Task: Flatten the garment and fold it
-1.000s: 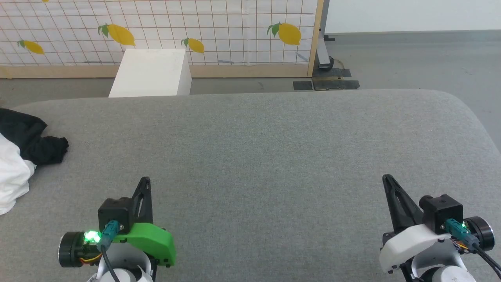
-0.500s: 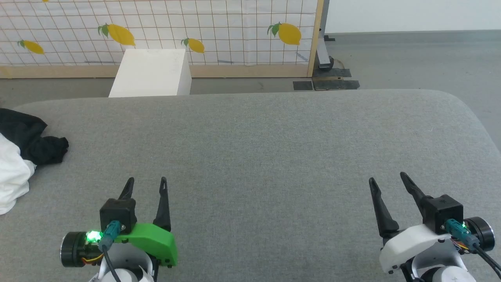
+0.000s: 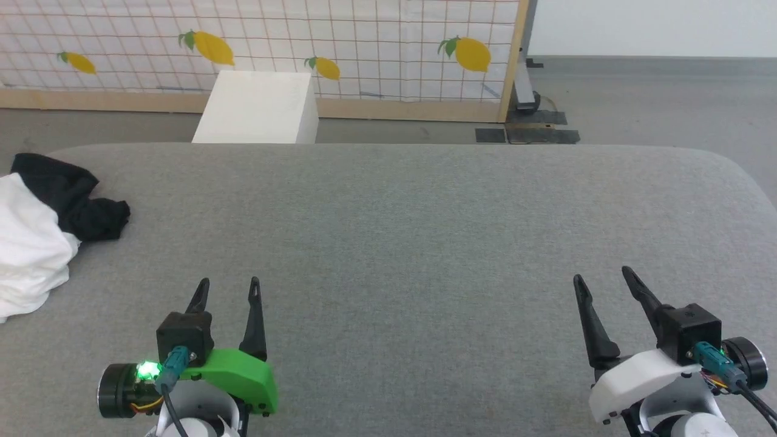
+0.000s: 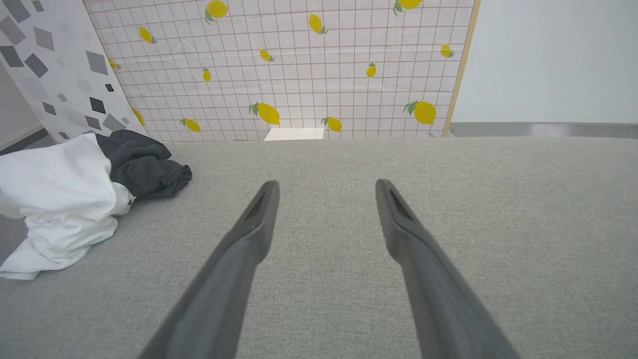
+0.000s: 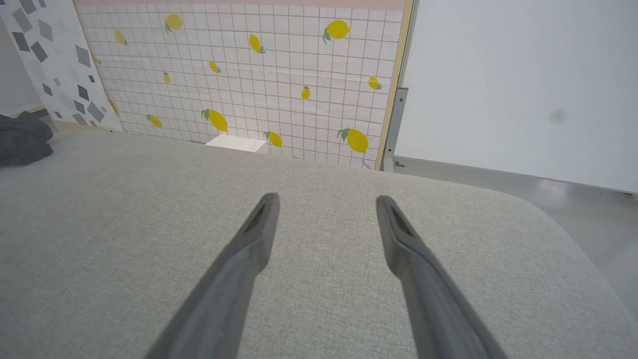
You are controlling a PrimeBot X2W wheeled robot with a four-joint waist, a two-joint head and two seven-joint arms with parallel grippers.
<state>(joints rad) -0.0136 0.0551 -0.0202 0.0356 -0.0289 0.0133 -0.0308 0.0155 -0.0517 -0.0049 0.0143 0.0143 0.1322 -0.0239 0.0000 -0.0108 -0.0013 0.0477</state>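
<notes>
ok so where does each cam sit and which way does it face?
Head view: on the head, facing forward and down over the grey cushion; open left gripper lower left, open right gripper lower right.
Left wrist view: on the left wrist, looking along its spread fingers toward the lemon screen.
Right wrist view: on the right wrist, along its own fingers toward that screen.
Shared: head and left wrist views both show the crumpled garment at left; all three, the white box.

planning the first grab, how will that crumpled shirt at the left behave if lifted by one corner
The garment lies bunched in soft folds, so it will probably hang floppy from one pinch. It looks like thin cloth, likely light. It sits at the left edge of the grey cushion, so a push might slide it off.
</notes>
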